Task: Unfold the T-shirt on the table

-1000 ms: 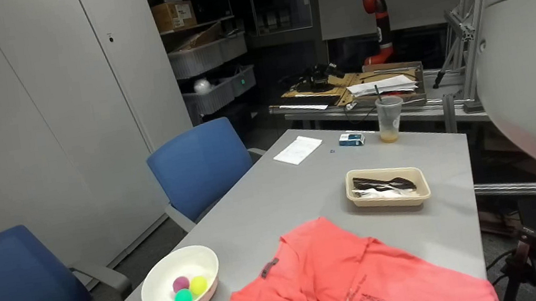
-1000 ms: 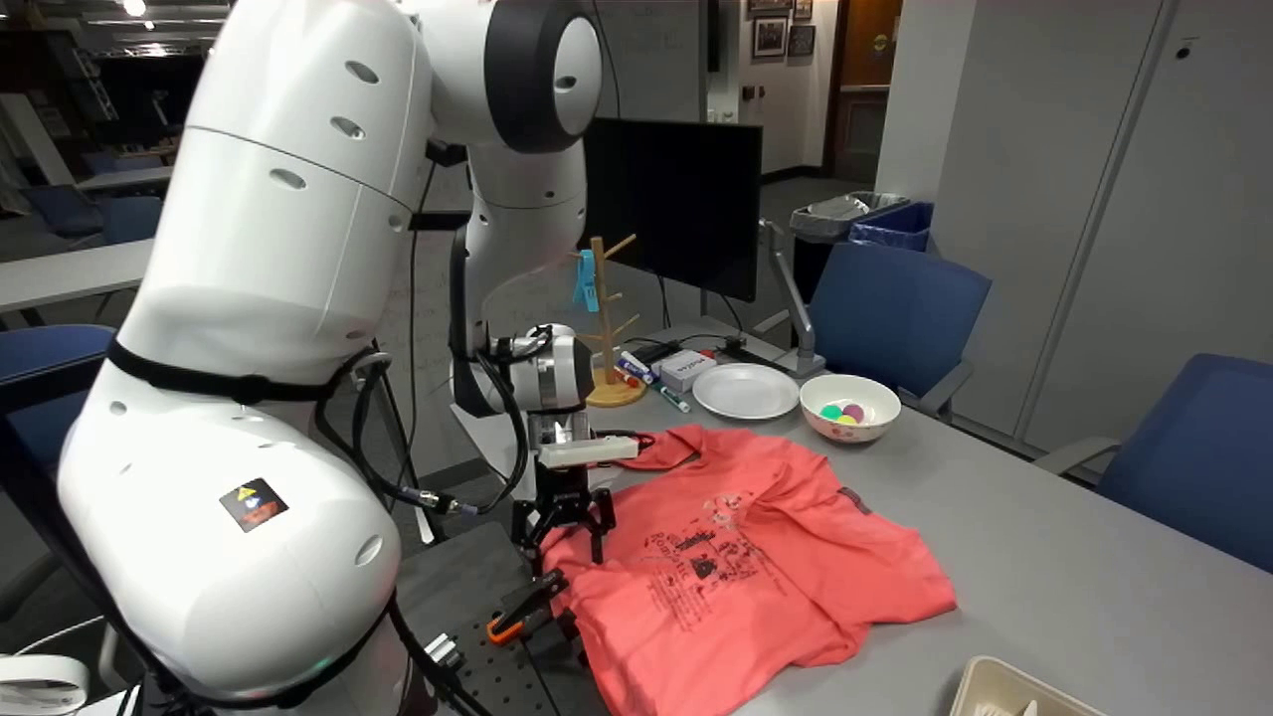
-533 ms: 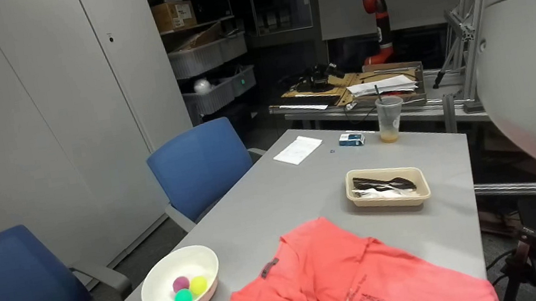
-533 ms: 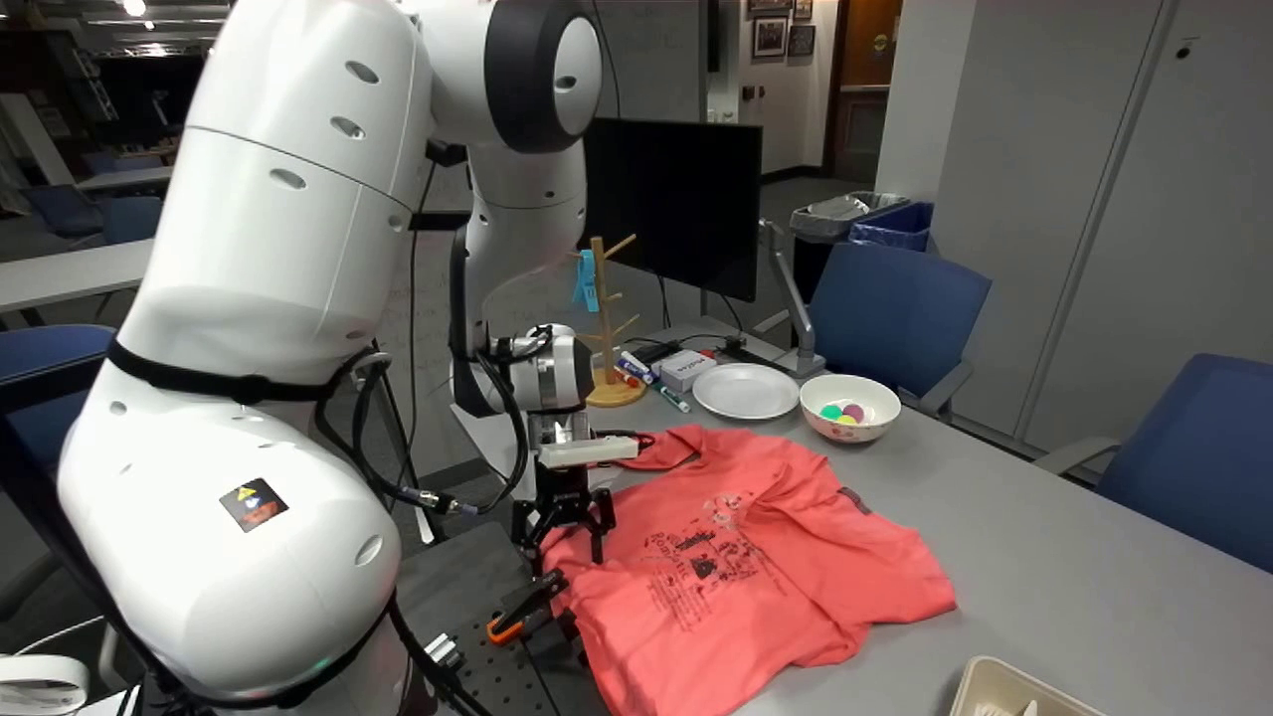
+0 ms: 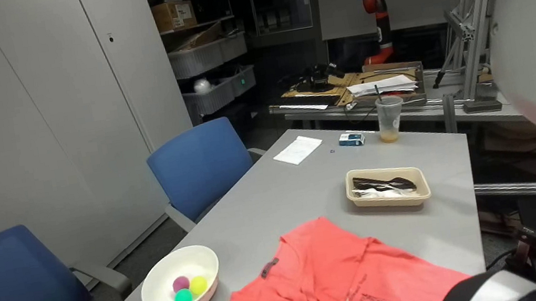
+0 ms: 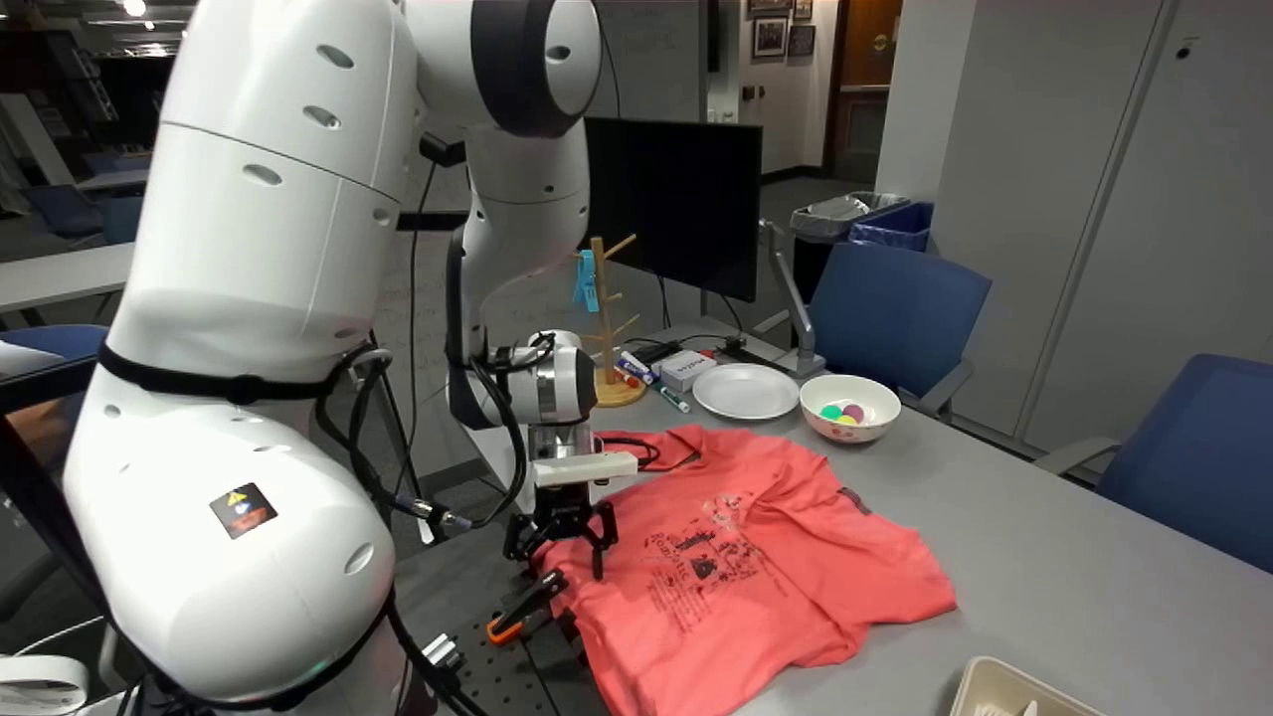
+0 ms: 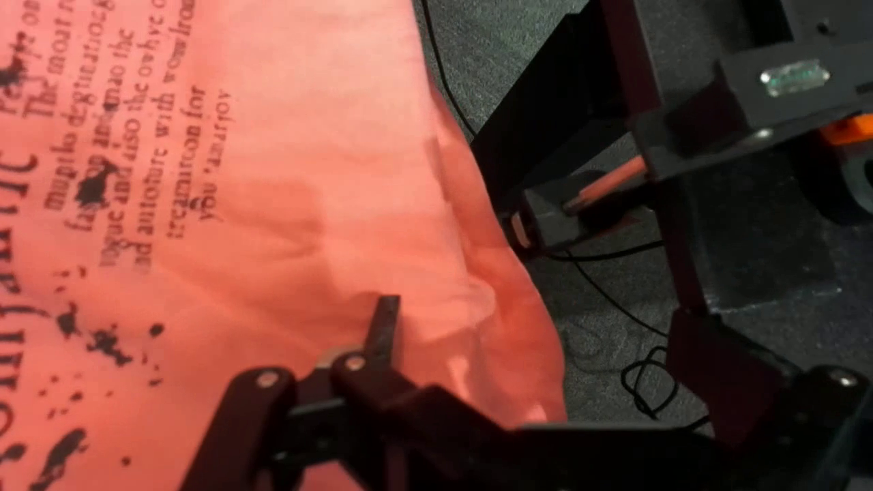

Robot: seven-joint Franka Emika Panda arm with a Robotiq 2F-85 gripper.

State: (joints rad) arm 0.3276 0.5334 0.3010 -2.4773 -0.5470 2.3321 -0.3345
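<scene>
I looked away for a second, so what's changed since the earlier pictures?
The arm has carried the gripper slightly along the table, toward the end with the beige tray. A pale, unclear shape has appeared at an exterior view's left edge. Nothing was gripped or let go; the gripper stands open. T-shirt, bowl and plate look unchanged.

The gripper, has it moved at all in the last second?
Yes, slightly. In an exterior view the gripper sits a little lower in the picture than before, closer there to the orange-and-black clamp, which has stayed put.
</scene>
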